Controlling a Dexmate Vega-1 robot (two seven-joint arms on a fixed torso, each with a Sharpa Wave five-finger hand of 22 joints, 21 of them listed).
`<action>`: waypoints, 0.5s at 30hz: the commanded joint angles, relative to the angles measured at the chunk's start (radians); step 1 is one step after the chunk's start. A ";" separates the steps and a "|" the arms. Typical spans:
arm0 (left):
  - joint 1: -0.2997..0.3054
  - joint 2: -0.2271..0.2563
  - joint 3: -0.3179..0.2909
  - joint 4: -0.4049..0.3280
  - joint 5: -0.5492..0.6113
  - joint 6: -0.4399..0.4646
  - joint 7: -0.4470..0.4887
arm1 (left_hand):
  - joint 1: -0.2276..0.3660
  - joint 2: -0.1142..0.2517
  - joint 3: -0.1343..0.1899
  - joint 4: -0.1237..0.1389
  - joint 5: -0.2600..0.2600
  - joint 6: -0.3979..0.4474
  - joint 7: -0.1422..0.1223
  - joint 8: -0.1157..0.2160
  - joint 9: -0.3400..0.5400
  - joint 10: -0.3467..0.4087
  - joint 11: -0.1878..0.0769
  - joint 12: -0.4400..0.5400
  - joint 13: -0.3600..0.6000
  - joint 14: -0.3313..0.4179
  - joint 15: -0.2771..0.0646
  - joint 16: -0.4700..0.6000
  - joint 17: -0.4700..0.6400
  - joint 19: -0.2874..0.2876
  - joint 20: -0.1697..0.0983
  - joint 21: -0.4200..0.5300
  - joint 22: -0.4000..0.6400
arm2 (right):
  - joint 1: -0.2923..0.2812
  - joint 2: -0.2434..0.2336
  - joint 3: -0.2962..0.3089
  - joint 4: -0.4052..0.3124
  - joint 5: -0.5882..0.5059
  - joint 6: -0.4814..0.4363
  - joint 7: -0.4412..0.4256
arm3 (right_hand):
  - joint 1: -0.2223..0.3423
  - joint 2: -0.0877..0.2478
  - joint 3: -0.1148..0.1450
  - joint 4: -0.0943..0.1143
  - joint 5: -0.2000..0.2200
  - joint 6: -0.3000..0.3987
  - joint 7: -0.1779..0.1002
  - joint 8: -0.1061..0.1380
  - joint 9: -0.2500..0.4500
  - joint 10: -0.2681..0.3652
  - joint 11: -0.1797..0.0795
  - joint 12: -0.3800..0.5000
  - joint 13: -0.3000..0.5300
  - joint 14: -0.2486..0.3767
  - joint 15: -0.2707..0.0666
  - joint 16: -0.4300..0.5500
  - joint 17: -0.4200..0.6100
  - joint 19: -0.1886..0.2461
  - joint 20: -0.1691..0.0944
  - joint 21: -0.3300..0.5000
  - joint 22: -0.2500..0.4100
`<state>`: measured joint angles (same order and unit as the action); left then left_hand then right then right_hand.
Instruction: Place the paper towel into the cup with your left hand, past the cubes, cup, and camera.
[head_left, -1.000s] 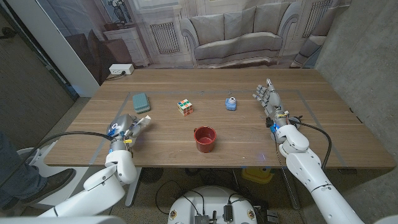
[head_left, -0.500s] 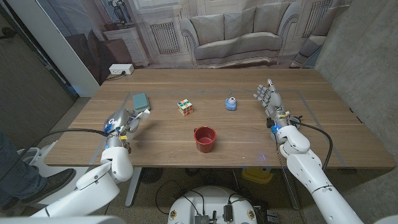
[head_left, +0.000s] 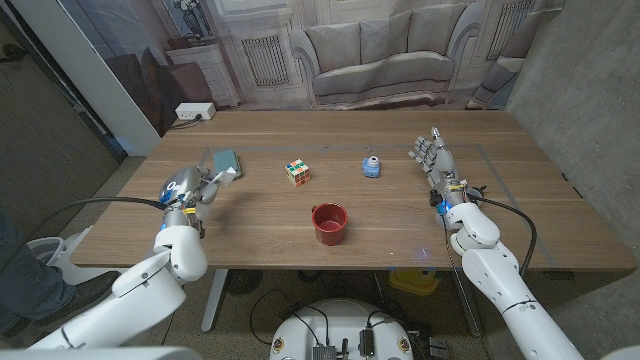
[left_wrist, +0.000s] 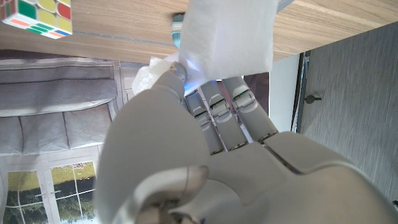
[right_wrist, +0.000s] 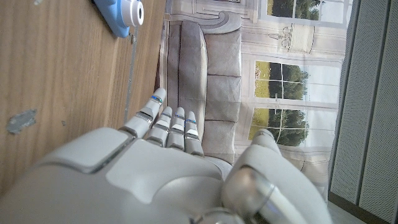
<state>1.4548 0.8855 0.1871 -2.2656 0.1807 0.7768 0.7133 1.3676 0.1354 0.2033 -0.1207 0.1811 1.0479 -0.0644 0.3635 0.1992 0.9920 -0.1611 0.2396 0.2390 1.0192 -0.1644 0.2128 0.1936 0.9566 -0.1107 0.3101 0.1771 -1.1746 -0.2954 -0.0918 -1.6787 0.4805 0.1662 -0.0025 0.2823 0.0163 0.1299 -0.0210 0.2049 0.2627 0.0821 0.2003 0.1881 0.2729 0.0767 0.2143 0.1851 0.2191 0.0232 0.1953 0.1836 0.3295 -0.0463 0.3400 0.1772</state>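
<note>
So the left hand (head_left: 190, 186) is raised over the wooden table's (head_left: 400, 215) left side, pinching a soft white folded paper towel (left_wrist: 229, 34) that sticks out past its fingertips toward the teal block (head_left: 226, 162). The glossy red cup (head_left: 329, 223) sits mid-table, well apart. The right hand (head_left: 432, 157) holds nothing, fingers straight and loosely apart.

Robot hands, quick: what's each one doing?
Left robot hand: holding the white paper towel.
Right robot hand: open, holding nothing.
</note>
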 joint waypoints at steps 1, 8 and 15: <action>-0.004 0.003 -0.050 -0.046 0.001 0.085 -0.025 | -0.001 0.003 0.007 -0.001 -0.003 0.006 0.000 0.009 0.003 0.009 -0.002 -0.002 0.003 0.005 -0.058 -0.003 0.003 -0.005 0.001 -0.007 0.001 | -0.004 0.001 -0.002 -0.005 -0.004 0.009 0.001 | 0.004 0.002 -0.002 0.001 -0.002 0.005 0.006 -0.003 0.005 0.005 0.004 -0.001 0.002 0.003 0.001 -0.004 0.004 0.009 -0.028 -0.004 0.003; -0.007 -0.002 -0.072 -0.021 -0.014 0.029 -0.033 | -0.004 0.003 0.009 0.001 -0.003 0.005 -0.003 0.008 0.003 0.008 -0.003 -0.005 0.005 0.006 -0.058 -0.004 0.004 -0.009 0.002 -0.010 0.002 | -0.009 0.003 -0.004 -0.017 -0.006 0.010 -0.002 | 0.004 0.002 -0.002 0.000 -0.002 0.005 0.006 -0.002 0.005 0.004 0.007 -0.001 0.002 0.003 0.001 -0.004 0.004 0.009 -0.028 -0.007 0.003; -0.015 0.008 -0.075 0.006 -0.016 -0.030 -0.043 | -0.010 0.003 0.010 0.005 -0.004 0.003 -0.006 0.007 0.003 0.007 -0.008 -0.009 0.008 0.001 -0.057 -0.008 0.005 -0.017 0.000 -0.014 0.003 | -0.019 0.004 -0.004 -0.029 -0.012 0.010 -0.011 | 0.005 0.003 -0.003 0.000 -0.002 0.006 0.007 -0.002 0.005 0.005 0.006 -0.001 0.002 0.003 0.001 -0.004 0.004 0.010 -0.028 -0.009 0.003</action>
<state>1.4511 0.8881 0.1335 -2.2911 0.1723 0.8095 0.6858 1.3663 0.1366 0.2072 -0.1168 0.1772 1.0478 -0.0643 0.3634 0.1991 0.9939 -0.1629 0.2318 0.2446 1.0192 -0.1644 0.2051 0.1935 0.9457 -0.1073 0.3021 0.1771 -1.1821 -0.2937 -0.0936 -1.6920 0.4759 0.1725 -0.0041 0.2823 0.0163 0.1299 -0.0209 0.2049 0.2627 0.0821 0.2003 0.1881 0.2729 0.0767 0.2143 0.1851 0.2190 0.0232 0.1953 0.1836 0.3349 -0.0408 0.3320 0.1795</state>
